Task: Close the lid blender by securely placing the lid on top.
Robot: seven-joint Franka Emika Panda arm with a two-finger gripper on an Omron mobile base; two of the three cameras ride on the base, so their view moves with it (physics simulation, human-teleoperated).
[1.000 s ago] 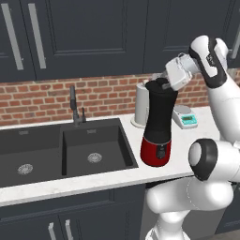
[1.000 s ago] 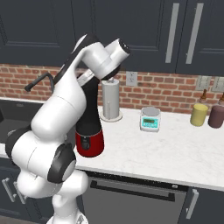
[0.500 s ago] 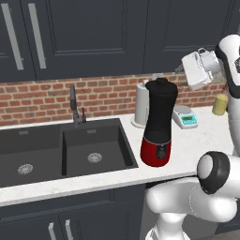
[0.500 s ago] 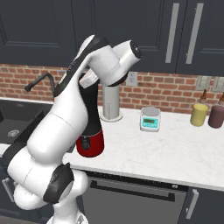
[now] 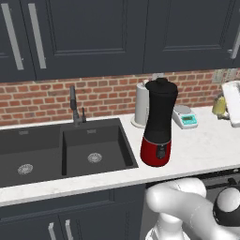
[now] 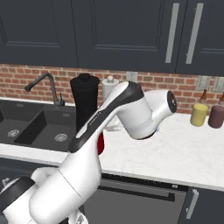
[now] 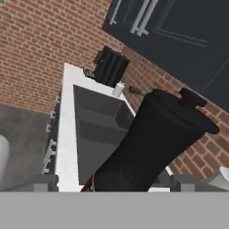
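Observation:
The blender (image 5: pixel 158 123) stands on the white counter, a black waisted jar on a glossy red base (image 5: pixel 156 152). The lid (image 5: pixel 161 84) sits flat on the jar's rim, its little knob up. From the other side, the blender jar (image 6: pixel 85 103) with the lid (image 6: pixel 85 78) shows behind my arm. My gripper (image 7: pixel 114 184) is open, its fingertips (image 7: pixel 44 182) far apart with nothing between them, and it looks back at the lidded blender (image 7: pixel 152 143). My white hand (image 5: pixel 233 103) is at the right edge, well right of the blender.
A white paper towel roll (image 5: pixel 142 105) stands right behind the blender, a grey scale (image 5: pixel 185 117) to its right. A yellow bottle (image 5: pixel 219 105) is near my hand. The dark double sink (image 5: pixel 65 150) and faucet (image 5: pixel 73 105) lie to the left. Two bottles (image 6: pixel 199 114) stand at the wall.
My hand has swung away from the blender's top to the right. The lid stays on the jar.

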